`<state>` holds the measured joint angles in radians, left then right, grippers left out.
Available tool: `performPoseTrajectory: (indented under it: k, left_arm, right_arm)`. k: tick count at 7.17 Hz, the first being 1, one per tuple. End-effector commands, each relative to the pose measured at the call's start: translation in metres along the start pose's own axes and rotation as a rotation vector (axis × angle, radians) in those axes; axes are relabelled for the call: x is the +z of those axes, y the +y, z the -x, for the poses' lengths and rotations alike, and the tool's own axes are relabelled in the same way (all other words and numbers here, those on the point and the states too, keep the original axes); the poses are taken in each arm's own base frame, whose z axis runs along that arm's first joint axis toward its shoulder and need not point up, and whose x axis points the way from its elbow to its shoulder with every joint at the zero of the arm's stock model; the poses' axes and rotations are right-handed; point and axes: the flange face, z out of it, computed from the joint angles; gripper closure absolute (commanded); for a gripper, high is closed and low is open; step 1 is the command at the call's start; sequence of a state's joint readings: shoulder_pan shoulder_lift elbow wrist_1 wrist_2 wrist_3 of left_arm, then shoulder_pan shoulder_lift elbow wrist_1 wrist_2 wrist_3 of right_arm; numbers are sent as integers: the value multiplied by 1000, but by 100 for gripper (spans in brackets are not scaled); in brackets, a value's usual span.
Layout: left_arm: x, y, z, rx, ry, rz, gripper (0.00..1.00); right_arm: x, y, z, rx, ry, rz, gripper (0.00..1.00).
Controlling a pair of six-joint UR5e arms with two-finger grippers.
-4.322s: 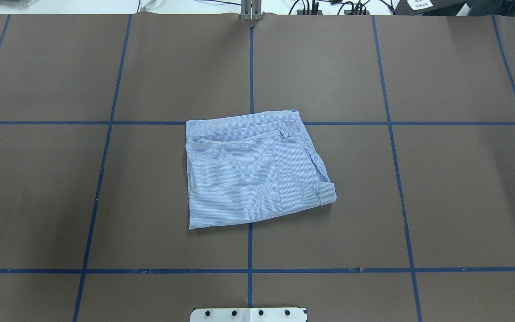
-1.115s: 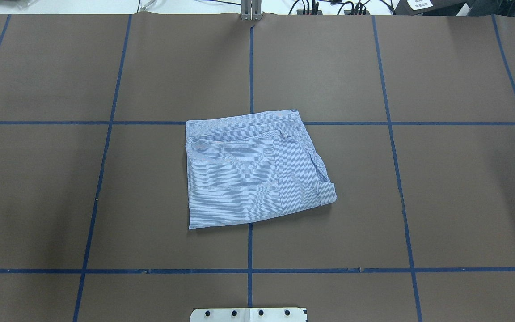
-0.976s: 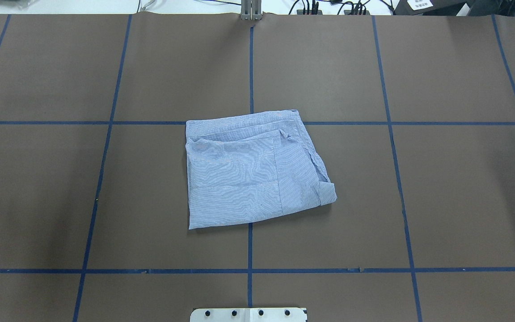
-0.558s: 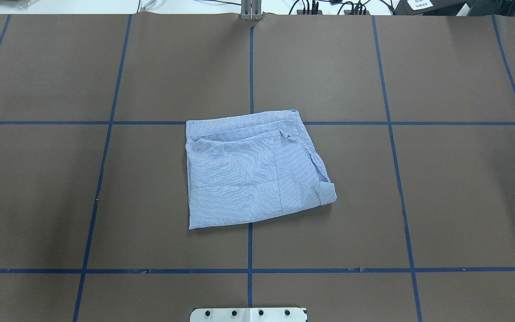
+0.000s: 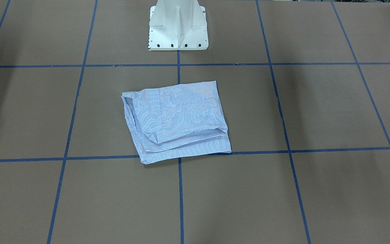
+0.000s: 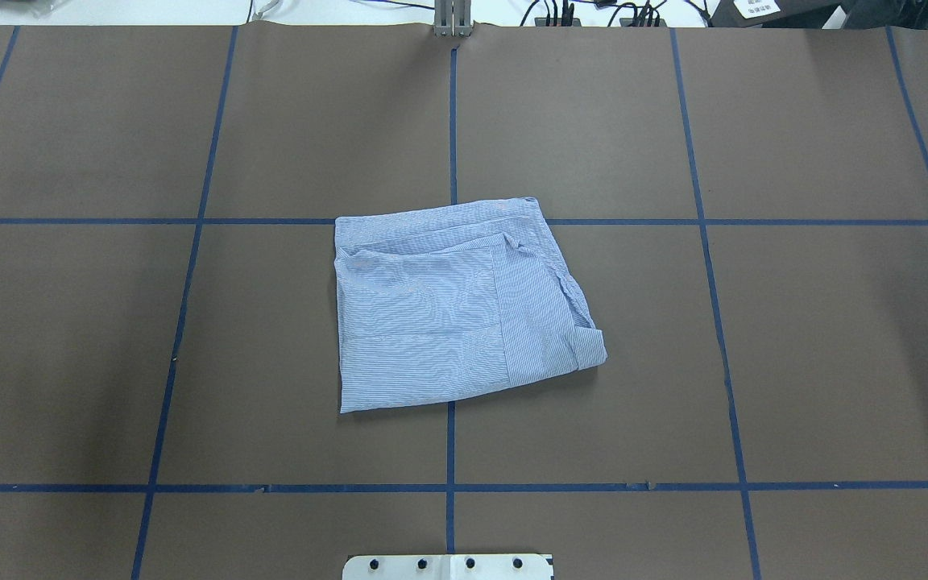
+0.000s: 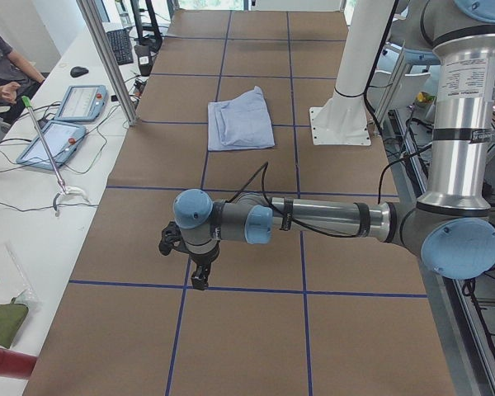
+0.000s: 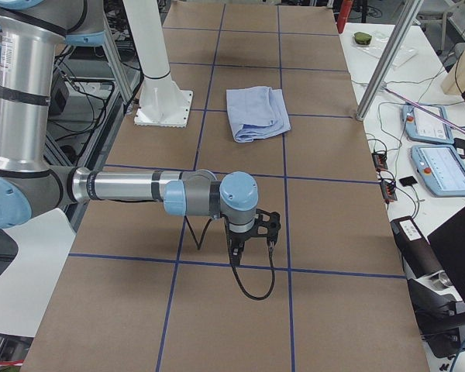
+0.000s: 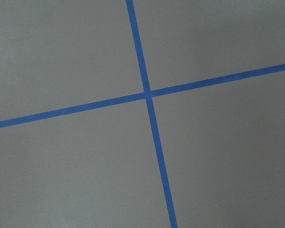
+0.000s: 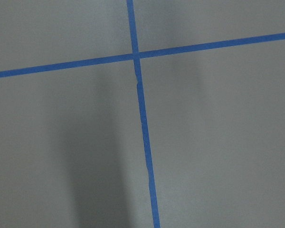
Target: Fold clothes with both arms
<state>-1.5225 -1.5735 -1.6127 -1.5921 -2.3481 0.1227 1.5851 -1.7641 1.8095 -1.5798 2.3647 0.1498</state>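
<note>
Striped blue-and-white shirt [image 6: 440, 314] lies folded in a skewed rectangle at the middle of the table [image 6: 834, 362]. Risk: its loose stacked edges on my right could slump open if a gripper snags one layer. Only the side views show my left gripper [image 7: 190, 262] and right gripper [image 8: 252, 236], both well apart from it; jaws wide or narrow, I cannot tell. Wrist views show only blue tape [image 9: 147, 92] crossing bare table.

Down from 6 and 12 o'clock, sideways from 9 and 3, sharing the shirt [image 6: 432, 322]. Close over tape [image 9: 147, 92] at wrists.
</note>
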Motion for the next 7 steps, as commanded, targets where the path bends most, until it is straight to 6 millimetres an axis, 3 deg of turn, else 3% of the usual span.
performPoseTrajectory:
  k: [1,7]
  left_arm:
    - [0,0,0,1,1,0,1]
    - [2,6,0,-6,15,2,0]
  right_arm:
    - [-3,0,3,-2,-3,-4,0]
    - [-10,1,1,4,-4,-17,0]
